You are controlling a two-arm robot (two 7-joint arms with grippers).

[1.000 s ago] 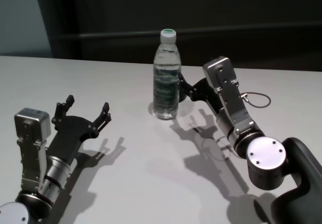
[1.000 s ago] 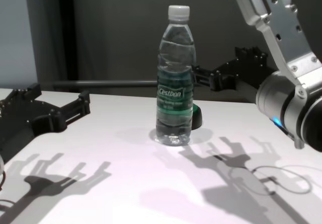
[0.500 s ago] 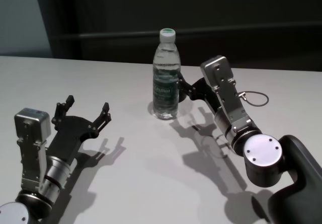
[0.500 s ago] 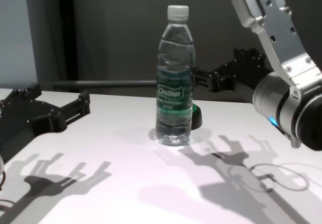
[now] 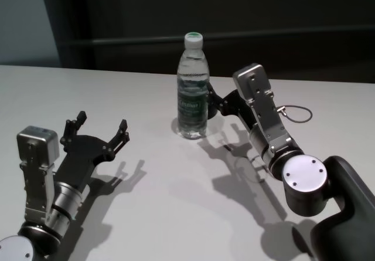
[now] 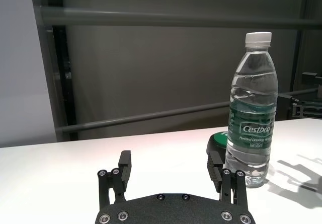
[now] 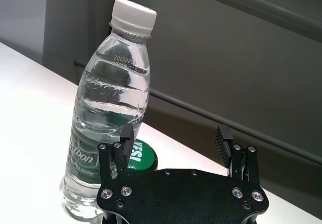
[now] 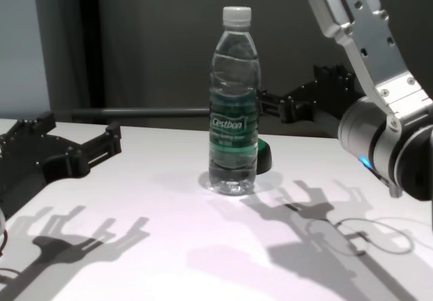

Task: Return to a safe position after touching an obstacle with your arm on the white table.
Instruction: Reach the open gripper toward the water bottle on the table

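The obstacle, a clear water bottle (image 5: 193, 91) with a white cap and a dark green label, stands upright on the white table (image 5: 176, 202). It also shows in the chest view (image 8: 233, 111), left wrist view (image 6: 251, 118) and right wrist view (image 7: 108, 118). My right gripper (image 5: 212, 104) is open and empty just right of and behind the bottle, one finger (image 7: 126, 136) against its side. It shows in the chest view too (image 8: 287, 91). My left gripper (image 5: 101, 123) is open and empty, low over the table's left front, well apart from the bottle.
A round black object with a green top (image 8: 264, 155) lies on the table right behind the bottle, also in the left wrist view (image 6: 219, 141). A thin cable loop (image 5: 296, 115) hangs off the right forearm. A dark wall with a rail runs behind the far edge.
The right arm has shifted slightly left toward the bottle, and the bottle has slid a little to the left. The left arm has not moved.
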